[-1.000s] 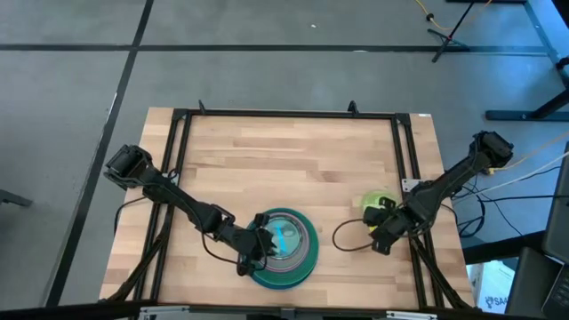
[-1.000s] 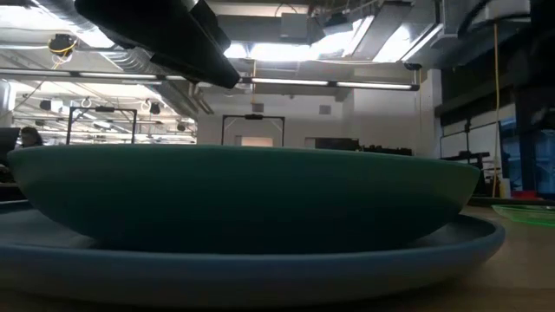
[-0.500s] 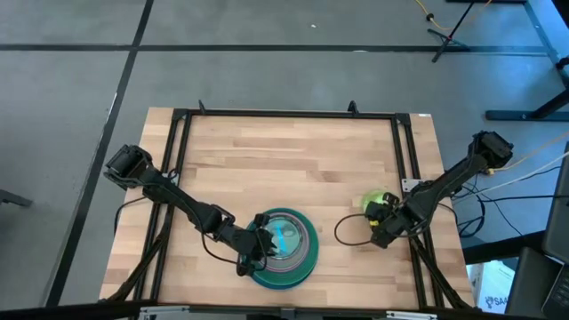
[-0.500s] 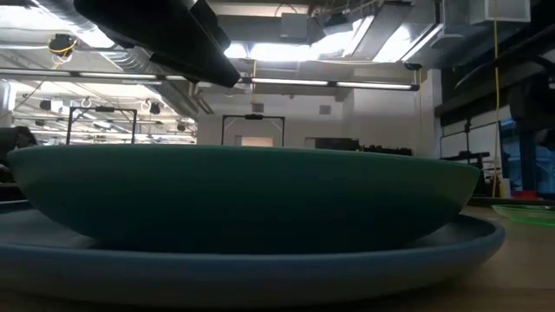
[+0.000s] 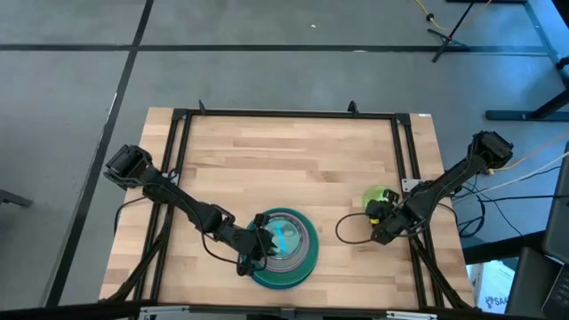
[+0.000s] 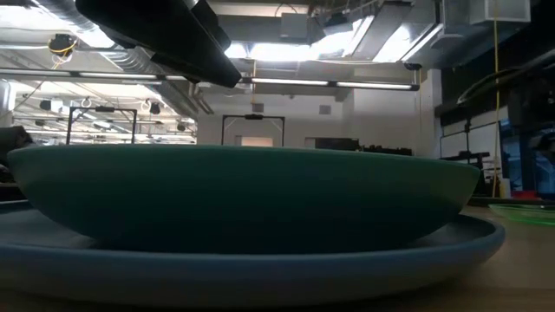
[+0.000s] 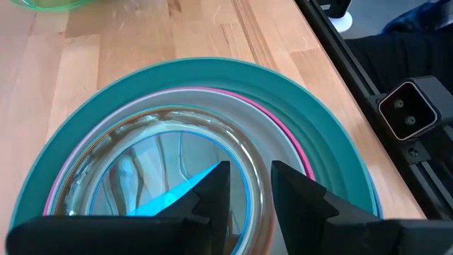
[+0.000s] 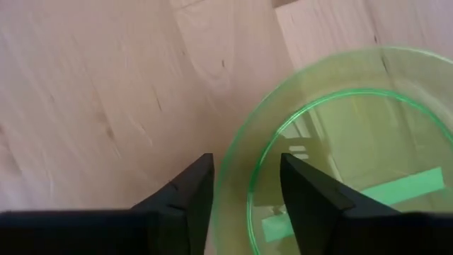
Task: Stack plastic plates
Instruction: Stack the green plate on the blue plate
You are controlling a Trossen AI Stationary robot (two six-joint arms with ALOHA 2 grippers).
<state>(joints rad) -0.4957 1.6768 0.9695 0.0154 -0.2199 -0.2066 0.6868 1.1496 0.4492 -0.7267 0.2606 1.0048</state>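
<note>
A stack of plastic plates point(image 5: 286, 249) stands near the table's near edge, a large blue plate point(image 6: 260, 264) at the bottom with a green one point(image 6: 243, 195) resting in it. The left wrist view shows magenta and pale rims and small translucent plates point(image 7: 156, 177) nested on top. My left gripper point(image 7: 250, 195) is narrowly open at the stack's left side, with its fingers on either side of the top small plate's rim. A small lime plate point(image 5: 379, 196) lies flat on the table at the right. My right gripper point(image 8: 244, 191) is open, one finger over the lime plate point(image 8: 340, 142) and one outside its rim. My left gripper stands with one finger inside and one outside the top small plate's rim point(image 7: 252, 166), which lies in the stack. I cannot tell whether the fingers touch the rim.
Black frame rails point(image 5: 404, 151) run along the table's left, right and far sides. A small dark block point(image 7: 407, 117) sits on the rail by the stack. A black cable loop point(image 5: 342, 233) lies left of my right gripper. Bare wood lies across the table's far half.
My right gripper has moved toward the table's far edge, up to the lime plate, and now stands astride its near rim. The stack and my left gripper have kept still.
</note>
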